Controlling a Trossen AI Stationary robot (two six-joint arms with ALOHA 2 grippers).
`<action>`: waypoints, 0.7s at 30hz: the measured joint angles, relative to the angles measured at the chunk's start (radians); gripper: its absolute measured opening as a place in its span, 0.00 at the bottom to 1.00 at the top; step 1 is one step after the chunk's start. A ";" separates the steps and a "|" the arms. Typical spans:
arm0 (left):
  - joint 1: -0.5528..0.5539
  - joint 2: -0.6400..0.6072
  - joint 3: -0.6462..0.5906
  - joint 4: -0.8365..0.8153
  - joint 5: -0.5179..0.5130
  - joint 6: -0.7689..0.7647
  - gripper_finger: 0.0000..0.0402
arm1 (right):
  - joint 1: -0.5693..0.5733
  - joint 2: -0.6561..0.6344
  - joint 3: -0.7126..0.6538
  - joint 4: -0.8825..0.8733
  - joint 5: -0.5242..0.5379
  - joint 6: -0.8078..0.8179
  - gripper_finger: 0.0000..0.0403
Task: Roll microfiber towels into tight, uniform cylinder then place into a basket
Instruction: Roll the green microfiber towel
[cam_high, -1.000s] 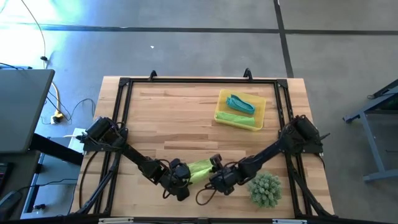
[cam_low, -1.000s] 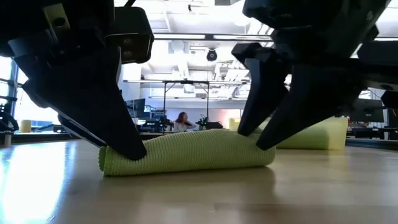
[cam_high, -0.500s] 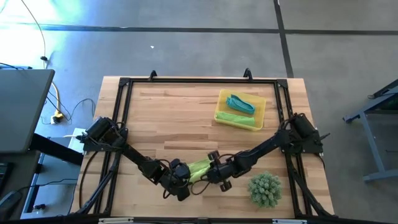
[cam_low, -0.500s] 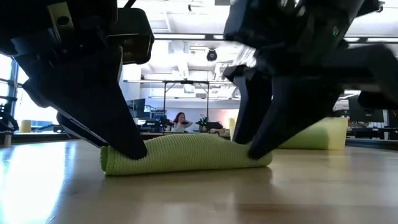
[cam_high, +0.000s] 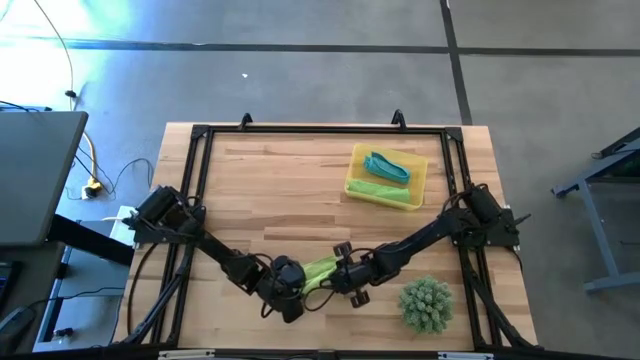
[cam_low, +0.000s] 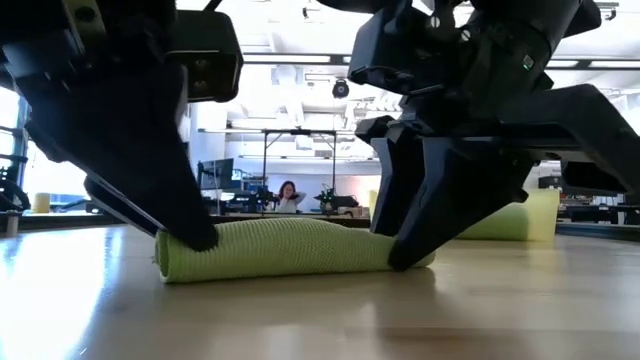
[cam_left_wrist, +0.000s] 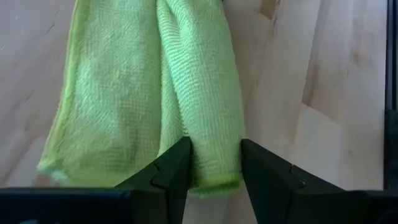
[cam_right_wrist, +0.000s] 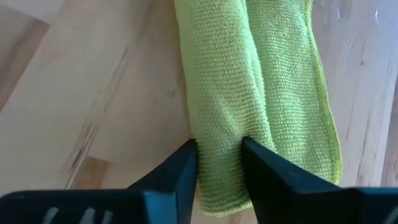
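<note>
A lime-green microfiber towel (cam_high: 318, 270) lies partly rolled on the table near its front edge, the roll (cam_low: 290, 250) resting lengthwise on the wood. My left gripper (cam_left_wrist: 211, 165) is shut on one end of it, my right gripper (cam_right_wrist: 219, 163) on the other end. A flat flap of the towel (cam_left_wrist: 106, 106) lies beside the roll. The yellow basket (cam_high: 386, 178) at the back, right of centre, holds a teal roll (cam_high: 388, 166) and a lime-green roll (cam_high: 380, 192). My left gripper pinches the rolled fold at the towel's left end (cam_left_wrist: 211, 149) between its two fingers, slanting down from above, fingers along the roll. The roll lies on the table. My right gripper pinches the rolled fold at the right end (cam_right_wrist: 221, 146) between its two fingers, slanting down, along the roll.
A spiky green ball-shaped plant (cam_high: 426, 304) stands at the front right, close to my right arm. A black frame (cam_high: 320, 130) runs round the table's edges. Bare wood lies between the towel and the basket.
My right gripper has moved down toward the table and a little nearer my left gripper. The roll has stayed on the table and looks a little shorter at its right end. My left gripper has stayed at its end.
</note>
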 joint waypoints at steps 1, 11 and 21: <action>0.000 -0.009 -0.001 -0.007 0.008 -0.002 0.32 | 0.000 0.000 0.000 -0.003 0.000 0.000 0.27; -0.057 -0.081 0.000 -0.027 0.064 0.054 0.32 | -0.019 0.000 0.000 -0.015 -0.018 0.076 0.02; -0.136 -0.037 0.001 0.020 -0.277 0.305 0.32 | -0.122 0.002 0.021 -0.024 -0.399 0.225 0.01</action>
